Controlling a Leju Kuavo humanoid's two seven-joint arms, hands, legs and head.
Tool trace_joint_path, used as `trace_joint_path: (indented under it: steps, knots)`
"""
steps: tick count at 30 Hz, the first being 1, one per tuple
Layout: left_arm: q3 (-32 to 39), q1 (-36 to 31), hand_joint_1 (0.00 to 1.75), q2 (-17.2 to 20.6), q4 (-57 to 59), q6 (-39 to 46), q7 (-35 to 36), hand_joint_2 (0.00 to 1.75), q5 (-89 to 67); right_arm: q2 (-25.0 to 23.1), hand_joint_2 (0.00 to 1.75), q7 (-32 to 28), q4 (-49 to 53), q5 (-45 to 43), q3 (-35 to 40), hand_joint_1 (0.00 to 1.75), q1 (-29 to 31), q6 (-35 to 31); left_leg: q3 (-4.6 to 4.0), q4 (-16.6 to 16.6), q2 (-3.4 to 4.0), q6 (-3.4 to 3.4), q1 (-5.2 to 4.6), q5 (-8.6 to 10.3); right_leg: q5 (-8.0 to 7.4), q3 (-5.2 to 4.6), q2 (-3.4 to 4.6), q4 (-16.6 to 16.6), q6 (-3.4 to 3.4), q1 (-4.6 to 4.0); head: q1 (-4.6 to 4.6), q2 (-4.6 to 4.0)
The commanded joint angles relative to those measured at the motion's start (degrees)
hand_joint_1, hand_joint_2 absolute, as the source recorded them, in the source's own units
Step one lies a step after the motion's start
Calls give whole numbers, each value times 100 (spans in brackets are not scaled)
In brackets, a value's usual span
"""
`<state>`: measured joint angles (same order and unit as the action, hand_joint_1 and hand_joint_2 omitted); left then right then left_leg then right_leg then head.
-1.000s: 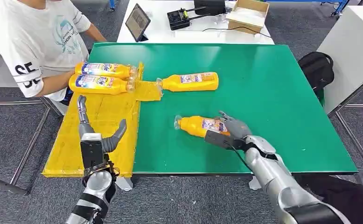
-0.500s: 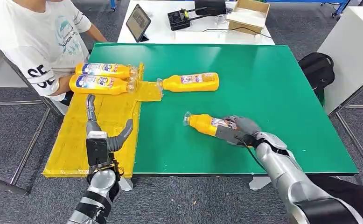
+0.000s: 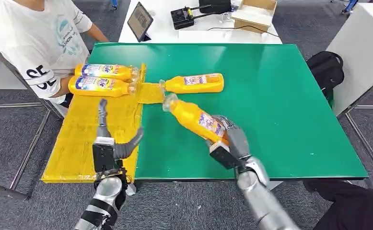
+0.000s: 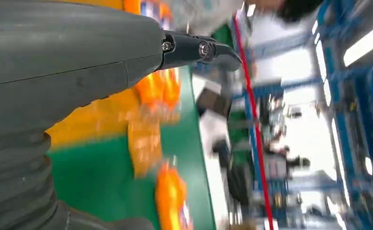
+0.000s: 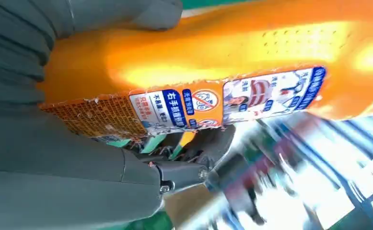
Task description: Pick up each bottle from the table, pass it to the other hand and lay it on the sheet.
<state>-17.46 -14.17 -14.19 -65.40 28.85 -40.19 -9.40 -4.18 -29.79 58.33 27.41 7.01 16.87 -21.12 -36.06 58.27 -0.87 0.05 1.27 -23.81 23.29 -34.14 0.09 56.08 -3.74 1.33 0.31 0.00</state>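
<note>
Right hand (image 3: 228,142) grasping orange bottle (image 3: 194,120), raised tilted above green table (image 3: 280,96), cap toward yellow sheet (image 3: 86,139). Left hand (image 3: 111,139) released, fingers spread, hovering over sheet's near edge.

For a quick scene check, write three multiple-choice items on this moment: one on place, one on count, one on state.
1. Where do the two bottles beside the person lie?
A. on the yellow sheet
B. on the white table
C. on the floor

2. How many orange bottles are in the head view?
A. two
B. four
C. six

3. What is the right hand doing?
A. hanging with nothing in it
B. pressing the tablet
C. holding a bottle

Answers:
1 A: both labelled bottles rest on the yellow sheet.
2 B: two on the sheet, one lone bottle on the green table, one held.
3 C: the right hand grips the held bottle; the left hand holds nothing.
</note>
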Motion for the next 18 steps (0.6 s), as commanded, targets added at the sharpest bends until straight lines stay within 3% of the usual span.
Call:
trace_joint_path:
  steps: [1,3,4,7,12,16,18]
  knots:
    - [75,-140,0,-105,418,-125,19,175,39,-521,175,-6,1790,-87,-502,175,-591,-130,12,-1,6,9,-5,-12,12,13,-2,-1,15,1,2,0]
    - [75,-140,0,-105,418,-125,19,175,39,-521,175,-6,1790,-87,-502,175,-591,-130,12,-1,19,10,-6,-14,10,10,8,0,16,5,2,0]
    - [133,-147,0,-170,477,-475,19,175,159,-547,175,-339,1836,-330,-690,175,-639,-260,-2,-2,12,9,-6,-9,6,-2,3,-1,14,8,4,0]
    - [165,-107,0,-329,514,-1116,19,175,248,-704,175,-561,2399,-343,-822,175,-919,-635,5,-2,4,9,-8,-13,15,7,-14,-4,25,11,2,0]
    - [20,15,0,-393,386,-1790,19,175,219,-800,175,-609,2661,-330,-906,175,-1119,-753,1,-2,5,10,-11,-18,16,4,-5,-6,21,15,4,0]
    - [32,23,0,-397,379,-1807,19,175,209,-803,175,-620,2617,-321,-903,175,-1115,-755,-13,-4,4,7,-11,-9,7,-15,-3,-7,14,16,4,0]
    - [30,18,0,-375,456,-2692,19,175,412,-802,175,-706,2471,-289,-883,175,-1135,-620,-10,-4,9,7,-9,-11,7,-12,0,-8,16,12,2,0]
